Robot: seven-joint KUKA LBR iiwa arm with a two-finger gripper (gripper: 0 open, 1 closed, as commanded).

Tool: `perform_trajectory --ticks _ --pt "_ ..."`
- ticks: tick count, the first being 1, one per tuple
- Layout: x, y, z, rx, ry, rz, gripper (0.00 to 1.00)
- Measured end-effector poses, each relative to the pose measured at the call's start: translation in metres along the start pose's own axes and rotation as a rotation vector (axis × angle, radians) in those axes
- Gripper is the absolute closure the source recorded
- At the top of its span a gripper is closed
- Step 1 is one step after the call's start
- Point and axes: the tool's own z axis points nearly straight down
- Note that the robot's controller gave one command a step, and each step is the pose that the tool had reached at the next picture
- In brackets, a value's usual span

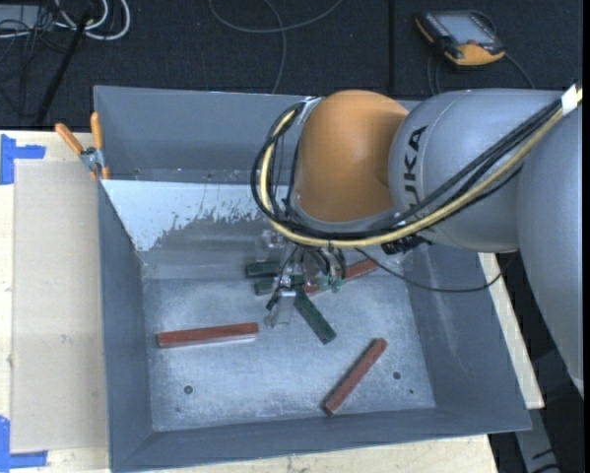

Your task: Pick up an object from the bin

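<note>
My gripper (287, 290) hangs low over the back middle of the bin floor, under the arm's orange cover. It is down among a small cluster of sticks. A dark green stick (315, 323) lies slanted just right of and below it. Another dark green stick (262, 269) pokes out to its left. A reddish-brown stick (354, 270) lies behind it to the right, partly hidden by the gripper and cables. Whether anything is held is hidden from me.
A reddish-brown stick (207, 337) lies flat on the bin floor to the left. Another reddish-brown stick (355, 374) lies slanted at the front right. The arm and its orange cover hide the bin's back right part.
</note>
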Motion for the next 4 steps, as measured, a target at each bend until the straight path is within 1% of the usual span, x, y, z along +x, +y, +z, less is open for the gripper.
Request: perform_trajectory --ticks 1,2,3,4 --pt "0.000 0.000 0.000 0.000 0.000 0.000 0.00" --pt "0.001 0.026 0.031 0.002 -0.008 -0.051 0.00" --pt "0.005 0.033 0.100 0.001 0.001 -0.257 1.00" --pt "0.005 0.033 0.100 0.001 0.001 -0.256 1.00"
